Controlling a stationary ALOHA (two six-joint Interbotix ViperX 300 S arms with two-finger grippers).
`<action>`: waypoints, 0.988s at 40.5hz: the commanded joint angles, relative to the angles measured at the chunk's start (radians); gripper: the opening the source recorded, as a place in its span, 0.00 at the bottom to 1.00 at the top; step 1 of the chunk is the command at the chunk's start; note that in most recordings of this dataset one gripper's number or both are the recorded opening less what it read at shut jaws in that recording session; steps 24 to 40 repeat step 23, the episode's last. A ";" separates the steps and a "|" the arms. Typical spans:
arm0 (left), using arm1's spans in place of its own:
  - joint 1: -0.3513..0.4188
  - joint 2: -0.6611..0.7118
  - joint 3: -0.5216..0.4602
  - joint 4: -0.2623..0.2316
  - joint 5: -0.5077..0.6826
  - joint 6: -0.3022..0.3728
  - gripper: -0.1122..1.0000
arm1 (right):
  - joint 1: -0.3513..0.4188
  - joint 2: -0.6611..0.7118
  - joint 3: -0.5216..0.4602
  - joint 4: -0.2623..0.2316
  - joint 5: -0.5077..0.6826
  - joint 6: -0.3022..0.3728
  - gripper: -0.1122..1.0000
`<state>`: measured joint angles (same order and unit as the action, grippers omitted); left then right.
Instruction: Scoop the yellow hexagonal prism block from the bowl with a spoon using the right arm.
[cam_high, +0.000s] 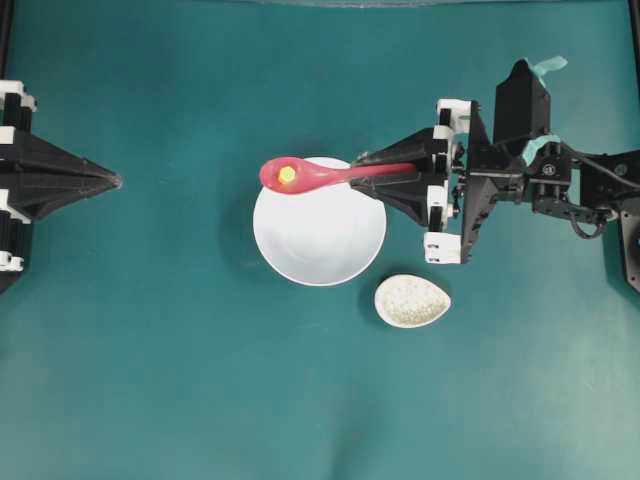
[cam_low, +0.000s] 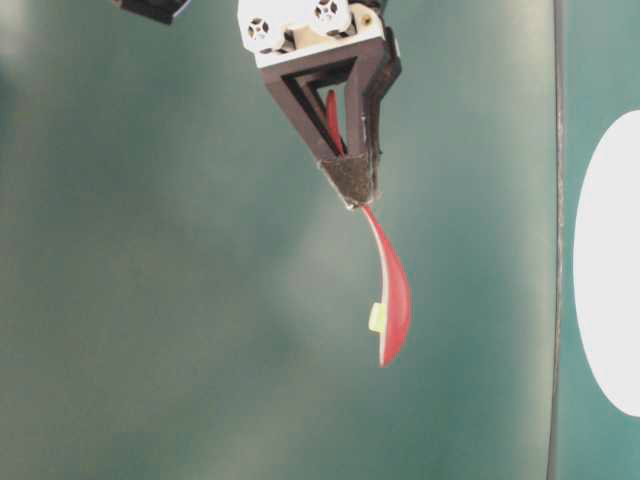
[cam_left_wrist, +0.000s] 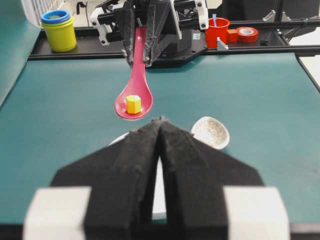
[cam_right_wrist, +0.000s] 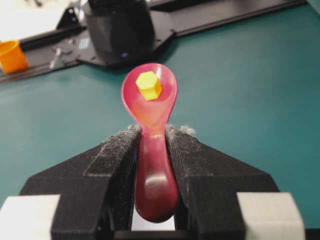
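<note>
Right pincer (cam_high: 400, 170): black padded fingers clamped on the handle of the spoon (cam_high: 320, 176), part-way closed; the handle end shows between the fingers in the overhead view, and also from the right wrist camera.

Spoon: glossy red-pink, held roughly level, scoop raised above the far rim of the bowl (cam_high: 320, 235). Edge-on from table level, so its hollow cannot be seen there.

Yellow hexagonal prism block (cam_high: 287, 174): sits in the spoon's scoop, out of the bowl. In the table-level view only a pale sliver of it shows past the spoon's edge.

Bowl: large, plain white, near the middle of the tabletop (cam_high: 150, 350). Mostly hidden behind the left pincer in the left wrist view; cut off at the frame edge from table level.

Small speckled dish (cam_high: 412, 300): beige, egg-shaped, just beside the bowl, apart from it.

Left pincer (cam_high: 115, 181): at the left edge of the tabletop, well apart from the bowl, fingers pressed together on nothing; its arm is cut off by the frame.

Stacked cups (cam_left_wrist: 59, 30) and red cup (cam_left_wrist: 217, 31): beyond the tabletop's far edge, blurred.
</note>
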<state>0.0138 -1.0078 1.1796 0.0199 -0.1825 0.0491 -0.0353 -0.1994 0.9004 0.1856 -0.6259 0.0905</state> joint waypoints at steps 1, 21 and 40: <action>0.000 0.003 -0.029 0.002 -0.005 0.000 0.09 | 0.003 -0.028 -0.015 0.002 -0.008 0.000 0.31; 0.000 0.000 -0.031 -0.002 0.006 -0.017 0.09 | 0.002 -0.044 -0.023 0.002 0.044 0.000 0.31; 0.000 -0.005 -0.031 -0.002 -0.003 -0.015 0.09 | 0.003 -0.046 -0.023 0.002 0.051 0.000 0.31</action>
